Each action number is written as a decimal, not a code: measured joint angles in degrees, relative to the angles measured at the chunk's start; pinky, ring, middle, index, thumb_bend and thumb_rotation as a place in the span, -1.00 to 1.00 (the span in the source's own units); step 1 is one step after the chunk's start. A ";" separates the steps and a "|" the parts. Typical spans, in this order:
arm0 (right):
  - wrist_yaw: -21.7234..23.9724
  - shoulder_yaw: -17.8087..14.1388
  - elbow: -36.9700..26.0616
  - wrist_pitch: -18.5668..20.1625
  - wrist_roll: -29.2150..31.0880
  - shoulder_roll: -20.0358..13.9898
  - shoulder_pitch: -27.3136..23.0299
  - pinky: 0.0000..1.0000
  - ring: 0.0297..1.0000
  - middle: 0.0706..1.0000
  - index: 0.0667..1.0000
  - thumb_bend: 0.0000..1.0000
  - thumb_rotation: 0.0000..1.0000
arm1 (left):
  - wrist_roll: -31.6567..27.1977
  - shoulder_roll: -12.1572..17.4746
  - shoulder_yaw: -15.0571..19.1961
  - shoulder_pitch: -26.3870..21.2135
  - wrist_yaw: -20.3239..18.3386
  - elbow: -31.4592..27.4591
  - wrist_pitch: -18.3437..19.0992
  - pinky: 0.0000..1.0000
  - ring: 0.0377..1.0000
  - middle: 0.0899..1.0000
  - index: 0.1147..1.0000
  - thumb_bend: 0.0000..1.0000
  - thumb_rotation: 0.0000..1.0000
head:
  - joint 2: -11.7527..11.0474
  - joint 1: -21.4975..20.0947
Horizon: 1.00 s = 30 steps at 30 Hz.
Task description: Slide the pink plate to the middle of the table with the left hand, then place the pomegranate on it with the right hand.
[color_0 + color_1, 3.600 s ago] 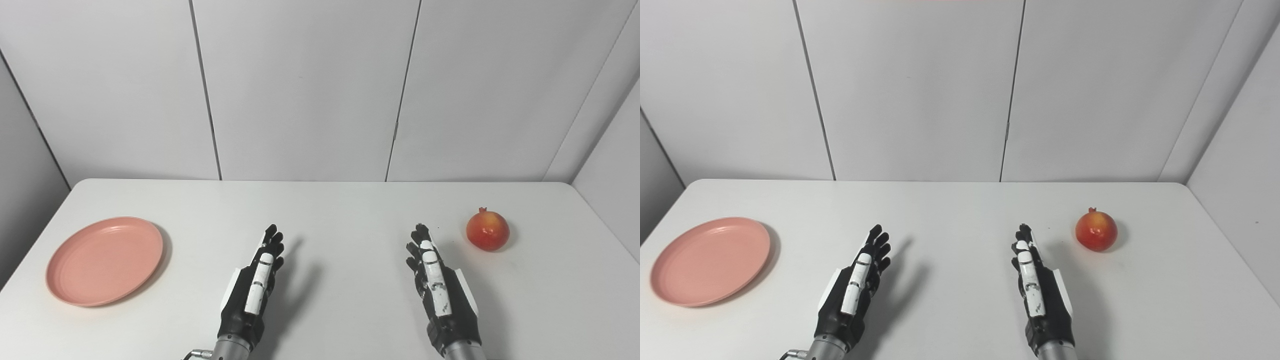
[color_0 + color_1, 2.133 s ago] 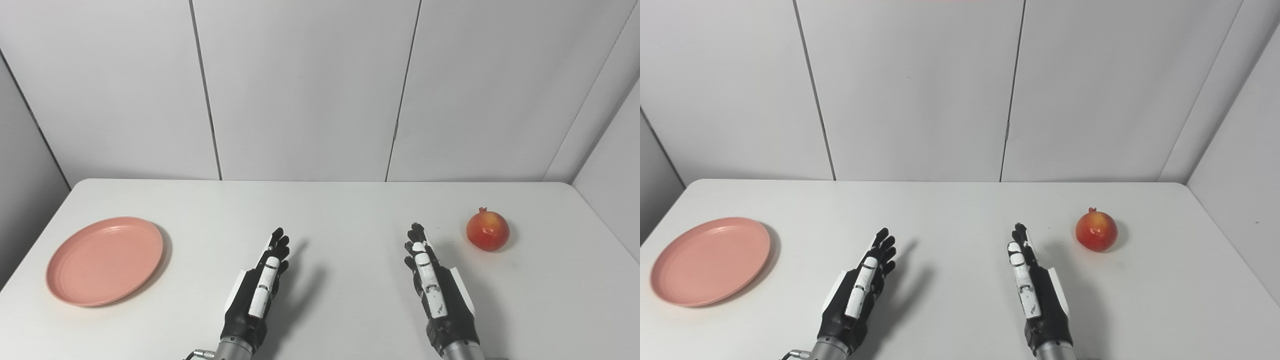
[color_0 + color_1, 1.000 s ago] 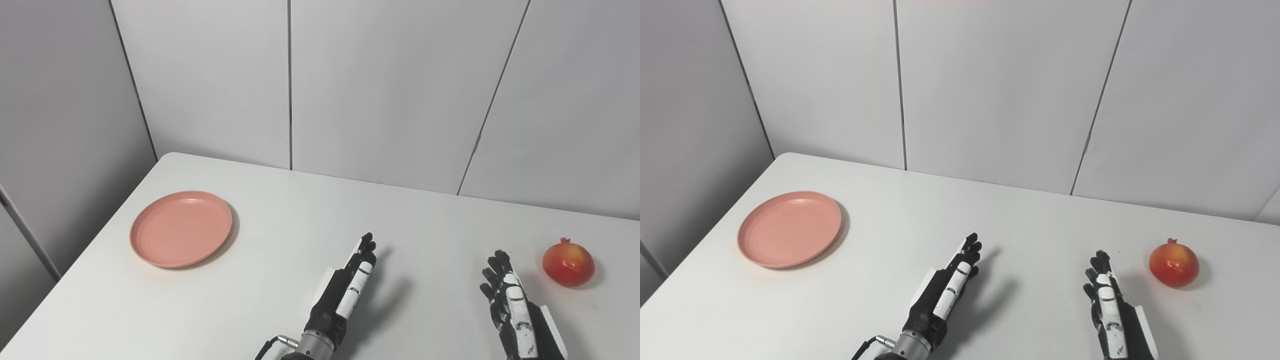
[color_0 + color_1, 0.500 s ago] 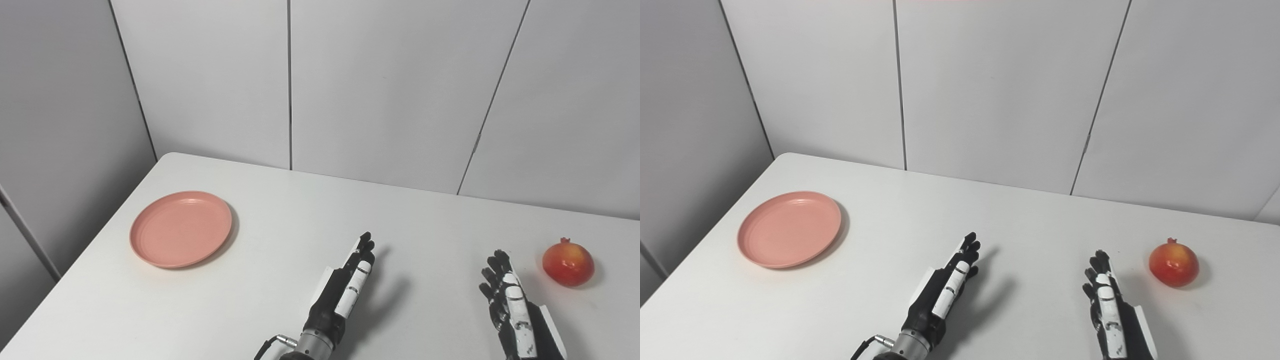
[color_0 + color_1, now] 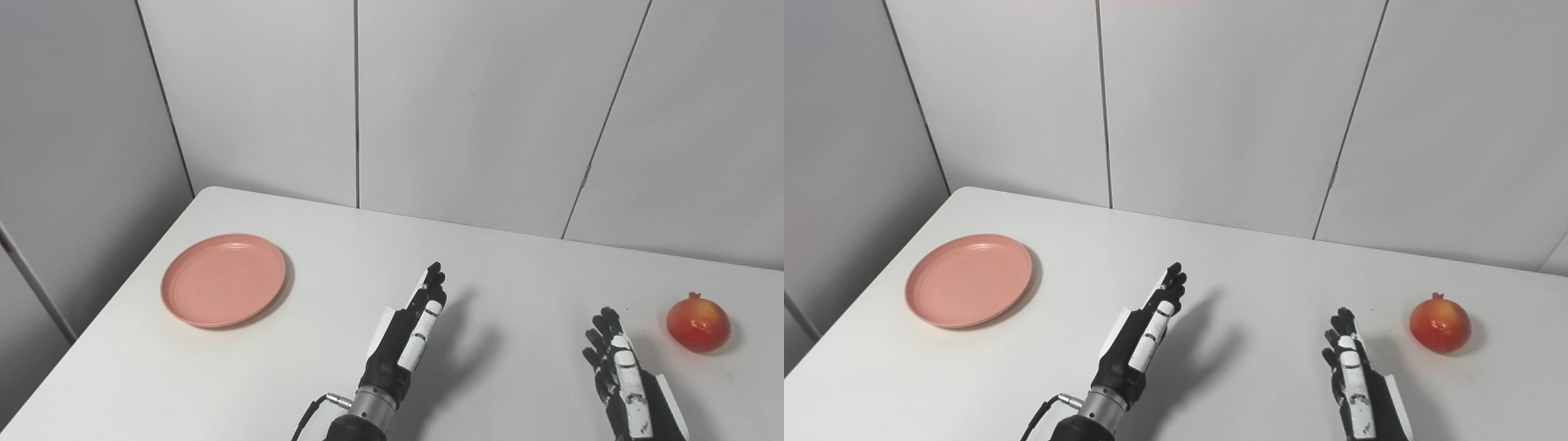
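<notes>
Left hand (image 5: pixel 407 334) — fingers extended, holding nothing, raised above the table (image 5: pixel 306 361), well right of the pink plate (image 5: pixel 223 280). Right hand (image 5: pixel 625 383) — likewise open and empty, near the pomegranate (image 5: pixel 698 323), not touching it. The pomegranate lies far right of the plate.

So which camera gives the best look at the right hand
The left eye view: more of the right hand shows there, open above the table, short of the pomegranate. The right eye view shows the same hand, slightly narrower.
</notes>
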 measured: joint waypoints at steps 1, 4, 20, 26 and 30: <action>-0.01 0.00 0.00 0.00 -0.04 0.01 -0.03 1.00 1.00 1.00 1.00 -0.70 1.00 | 0.00 0.00 0.16 -0.17 0.13 -0.18 0.00 1.00 1.00 1.00 0.99 -0.11 1.00 | 0.00 0.00; -0.07 0.02 0.00 0.00 -0.45 0.05 -0.08 1.00 1.00 1.00 1.00 -0.71 1.00 | 0.00 0.15 0.54 -0.27 0.26 -1.58 0.04 1.00 1.00 1.00 0.99 -0.07 1.00 | -0.26 0.09; -0.05 0.05 0.03 -0.05 -1.63 0.03 -0.07 1.00 1.00 1.00 1.00 -0.75 1.00 | 1.27 3.02 4.87 -2.60 1.72 -9.91 0.42 1.00 0.98 1.00 0.99 -0.14 1.00 | -0.97 0.97; 0.43 -0.15 0.04 -0.05 -0.77 -0.03 -0.07 1.00 1.00 1.00 1.00 -0.76 1.00 | 0.64 6.10 9.00 -4.11 1.87 -9.96 0.41 1.00 0.99 1.00 1.00 -0.02 1.00 | -1.23 1.76; 0.52 -0.26 0.04 -0.04 -0.84 -0.28 -0.06 1.00 1.00 1.00 1.00 -0.75 1.00 | -0.39 7.17 12.27 -4.79 3.22 -9.33 0.35 1.00 1.00 1.00 1.00 0.00 1.00 | -1.32 1.93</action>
